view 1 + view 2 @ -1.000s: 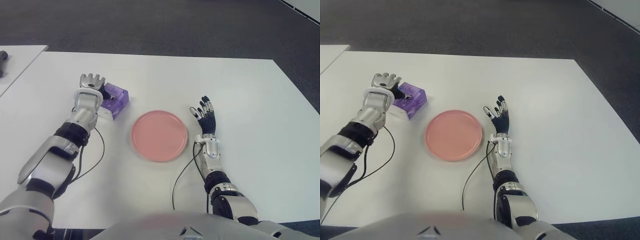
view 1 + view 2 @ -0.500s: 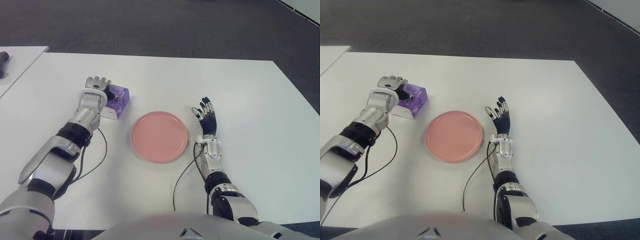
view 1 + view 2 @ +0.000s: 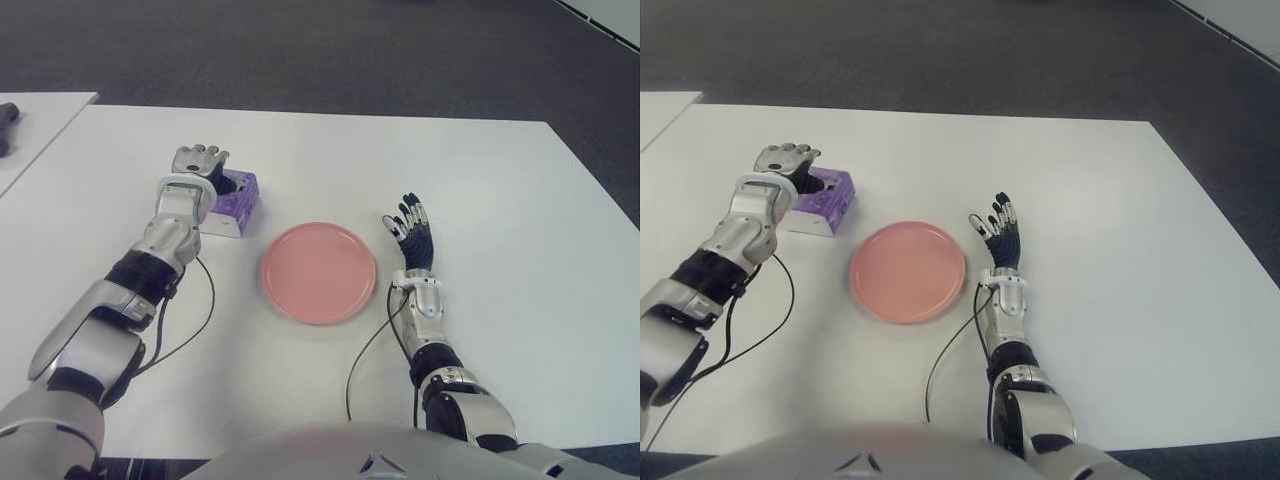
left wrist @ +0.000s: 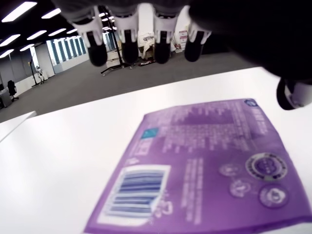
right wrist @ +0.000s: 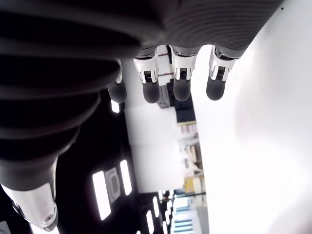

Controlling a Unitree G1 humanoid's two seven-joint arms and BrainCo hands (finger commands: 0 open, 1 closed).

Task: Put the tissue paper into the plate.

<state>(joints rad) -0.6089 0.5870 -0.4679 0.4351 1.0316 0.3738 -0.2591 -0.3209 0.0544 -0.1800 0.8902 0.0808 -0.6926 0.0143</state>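
1. Starting nearest: right hand (image 3: pixel 411 232) beside the right edge of the pink plate (image 3: pixel 318 272), fingers spread and pointing up, holding nothing, idle.
2. Next, the plate on the white table (image 3: pixel 500 200), nothing in it yet.
3. Farther and to the left: purple tissue paper pack (image 3: pixel 823 197) flat on the table, just beside the plate's far-left edge but apart from it.
4. Left hand (image 3: pixel 199 160) right at the pack's far-left side; in the left wrist view fingers (image 4: pixel 127 41) extended above the pack (image 4: pixel 204 161), not closed on it, thumb at the opposite side. Contact not clear.
5. Step in hand, as a judgement: taking the pack. Better to lower the palm fully, put fingers over the far long edge and thumb on the near one, close firmly before lifting; soft pack can slip or bend.
6. Writing: white barcode label and round printed marks on the purple wrap, small text lines too; no brand name readable.
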